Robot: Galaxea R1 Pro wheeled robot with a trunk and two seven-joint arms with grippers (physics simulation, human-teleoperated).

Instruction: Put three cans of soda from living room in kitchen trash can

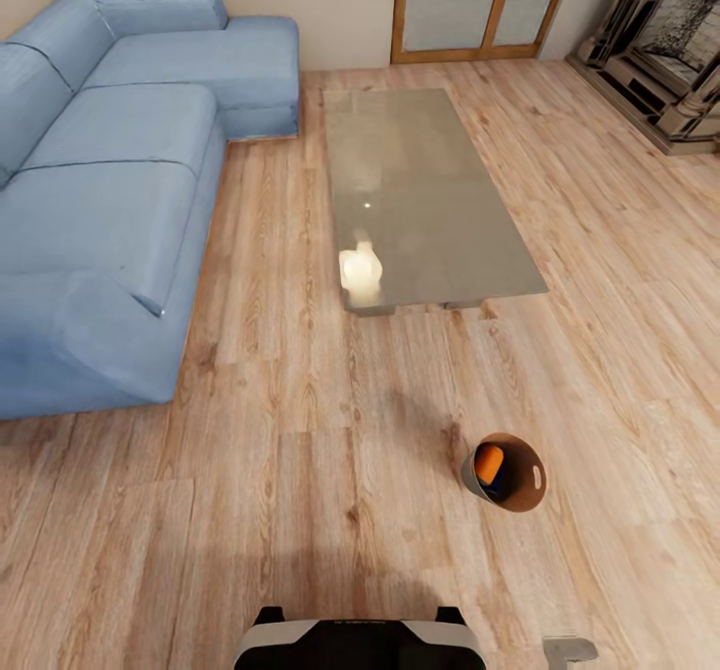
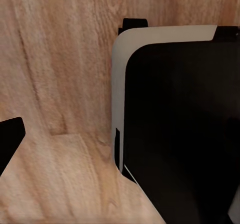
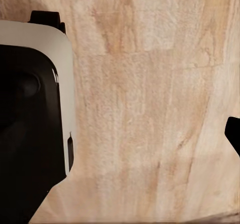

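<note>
The tash can (image 1: 506, 472) stands on the wood floor (image 1: 300, 470) at lower right, an orange can (image 1: 488, 463) inside. Neither claw's opening is discernible. Next, seemingly: carry it to the kitchen.

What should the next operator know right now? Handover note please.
Left and right tools: I cannot tell whether they are open or shut; the wrist views look down at the wood floor and the robot base.
The trash can stands on the living room floor, right of the base and short of the glass coffee table. Inside it an orange can shows, with something dark blue beneath; the count is unclear.
Coffee table top has no cans on it.
Left: confirm all three cans are in, and the bin still needs to reach the kitchen.
</note>
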